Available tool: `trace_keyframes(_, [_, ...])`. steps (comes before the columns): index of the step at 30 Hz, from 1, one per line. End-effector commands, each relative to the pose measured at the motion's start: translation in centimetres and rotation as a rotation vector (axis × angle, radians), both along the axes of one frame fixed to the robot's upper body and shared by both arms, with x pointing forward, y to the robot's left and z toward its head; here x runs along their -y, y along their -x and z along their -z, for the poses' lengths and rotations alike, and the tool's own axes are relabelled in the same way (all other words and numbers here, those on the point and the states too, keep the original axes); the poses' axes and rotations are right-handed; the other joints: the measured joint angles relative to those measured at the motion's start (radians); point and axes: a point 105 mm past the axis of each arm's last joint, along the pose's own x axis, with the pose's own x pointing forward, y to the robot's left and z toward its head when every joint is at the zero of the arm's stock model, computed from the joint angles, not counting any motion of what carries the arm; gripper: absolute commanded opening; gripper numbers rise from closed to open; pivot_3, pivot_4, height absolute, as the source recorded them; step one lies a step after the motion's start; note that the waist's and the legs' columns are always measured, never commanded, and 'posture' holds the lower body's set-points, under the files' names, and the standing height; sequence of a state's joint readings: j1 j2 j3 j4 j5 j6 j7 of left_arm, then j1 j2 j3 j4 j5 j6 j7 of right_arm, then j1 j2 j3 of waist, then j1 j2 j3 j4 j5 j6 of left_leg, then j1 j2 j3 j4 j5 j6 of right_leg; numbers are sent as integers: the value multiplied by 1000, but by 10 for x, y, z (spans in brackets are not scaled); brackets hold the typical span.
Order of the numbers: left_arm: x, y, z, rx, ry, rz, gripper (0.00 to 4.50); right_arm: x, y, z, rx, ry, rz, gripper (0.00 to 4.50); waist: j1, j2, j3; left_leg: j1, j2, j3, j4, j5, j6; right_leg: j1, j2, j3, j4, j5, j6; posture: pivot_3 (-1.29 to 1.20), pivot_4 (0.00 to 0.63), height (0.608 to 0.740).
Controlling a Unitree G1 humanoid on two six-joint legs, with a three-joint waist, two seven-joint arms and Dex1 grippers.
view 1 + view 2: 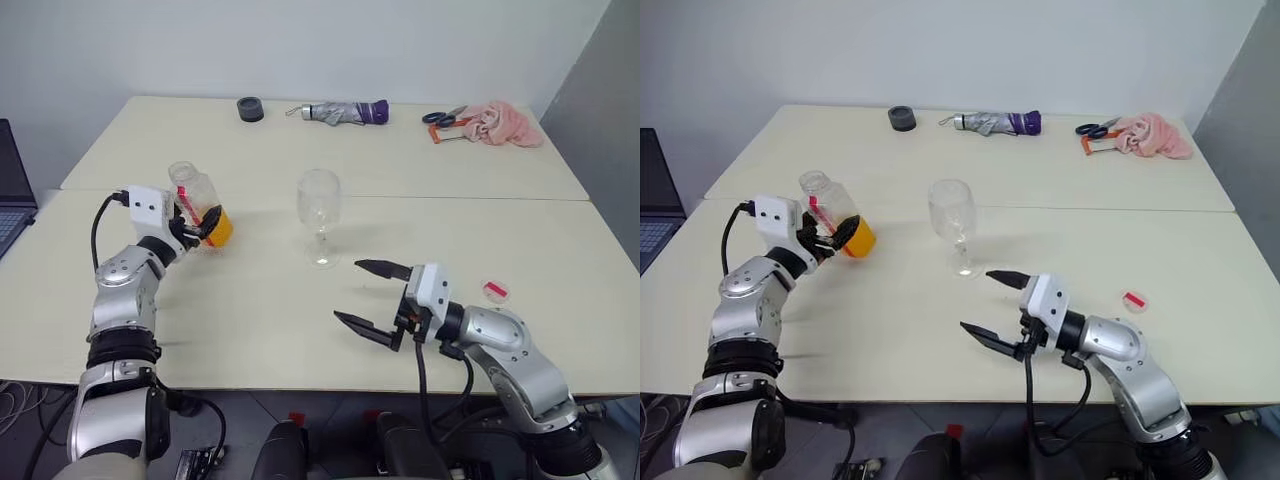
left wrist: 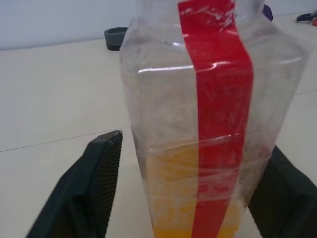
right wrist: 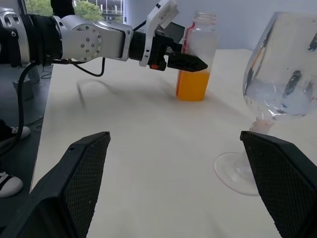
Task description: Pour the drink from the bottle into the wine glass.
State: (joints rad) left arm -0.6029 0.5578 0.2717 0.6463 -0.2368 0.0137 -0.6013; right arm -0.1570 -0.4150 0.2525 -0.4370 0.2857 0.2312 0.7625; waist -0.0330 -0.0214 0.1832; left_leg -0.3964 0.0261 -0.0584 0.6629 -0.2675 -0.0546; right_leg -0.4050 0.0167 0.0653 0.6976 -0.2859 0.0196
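Left eye view puts the left gripper [image 1: 197, 228] at nine o'clock, fingers straddling the uncapped bottle [image 1: 200, 206] without visibly clamping, while the right wrist view shows its drink [image 3: 193, 84], the wine glass [image 3: 277, 89] and the spread right gripper [image 1: 372, 297].

Table [image 1: 250, 320] front half: bare surface lying between bottle [image 1: 200, 205] near the left edge and wine glass [image 1: 319, 215] at centre, leaving passage. Red cap [image 1: 495, 291] sitting toward the right edge. Far edge: black ring [image 1: 250, 109], folded umbrella [image 1: 345, 112], scissors [image 1: 443, 117], pink cloth [image 1: 505, 124] occupying it, well apart from the glass.
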Motion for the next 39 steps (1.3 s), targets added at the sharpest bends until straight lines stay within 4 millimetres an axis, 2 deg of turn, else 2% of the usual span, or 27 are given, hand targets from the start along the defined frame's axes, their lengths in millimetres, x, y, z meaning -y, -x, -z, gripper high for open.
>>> trace_keyframes(1, [0,-3,-15,50,-15,11,2325,-2,3,-7,46,-10,-10,4500,0,0,0,0,0,0,0,0,0,0,0,0,0,0,0,0,150,740])
trace_keyframes(2, [0,-3,-15,49,-15,11,1968,-2,3,-7,49,-8,-10,4500,0,0,0,0,0,0,0,0,0,0,0,0,0,0,0,0,150,740])
trace_keyframes(3, [0,-3,-15,49,-13,12,1793,-2,3,-7,53,-7,-9,4500,0,0,0,0,0,0,0,0,0,0,0,0,0,0,0,0,150,740])
trace_keyframes(10, [13,-3,-27,87,-7,45,1713,1,1,-13,68,-20,12,4500,1,0,0,-1,0,-1,0,0,0,0,0,0,0,0,0,0,150,740])
trace_keyframes(13, [49,-3,-51,151,-53,142,1713,5,-8,-36,83,-81,60,4500,1,0,0,-2,1,-3,1,0,0,0,0,-1,0,0,0,0,150,740])
trace_keyframes(20, [93,0,-92,295,-259,249,1713,9,-23,-68,64,-214,156,4500,2,0,0,-2,0,-3,1,0,-1,0,-1,-1,0,0,1,0,150,740])
trace_keyframes(28, [109,-1,-112,454,-568,301,1713,15,-29,-72,91,-217,241,4500,1,0,0,-2,-1,-2,1,0,-1,-1,0,0,0,0,0,0,150,740])
trace_keyframes(39, [116,-2,-119,608,-885,360,1712,16,-33,-69,145,-183,271,4500,1,0,0,-2,-3,-1,1,0,0,-1,0,0,0,0,1,0,150,740])
